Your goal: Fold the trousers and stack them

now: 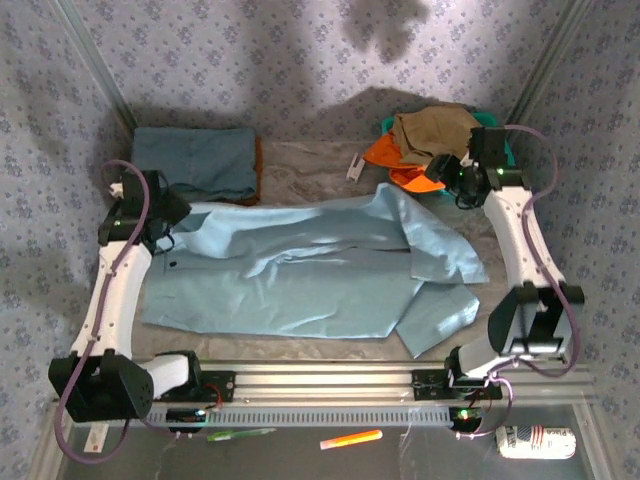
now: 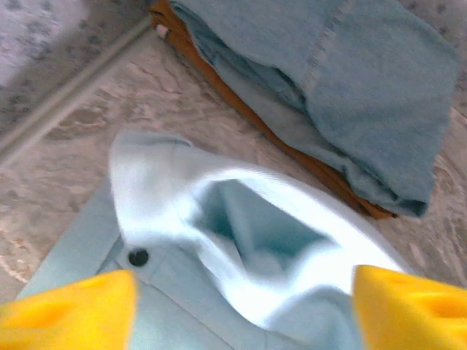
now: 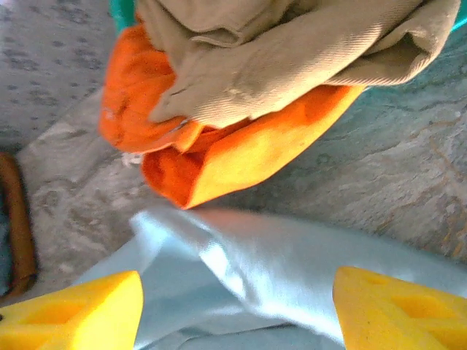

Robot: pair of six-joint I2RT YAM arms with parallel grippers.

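Overhead: trousers [image 1: 300,275] spread across frame centre.
Left wrist: left gripper [image 2: 244,292] fingers apart, bunched waist cloth between, button [image 2: 138,257] lower left.
Right wrist: right gripper [image 3: 237,292] fingers apart, trouser cloth between; orange garment [image 3: 241,157] above.

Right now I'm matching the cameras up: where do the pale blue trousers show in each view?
Top external: trousers spread across the table middle.
Left wrist: their buttoned waistband, lower centre.
Right wrist: a pale fold along the bottom, below the orange garment.
Shared landmarks: orange garment far right from above; folded stack far left, also at left wrist.
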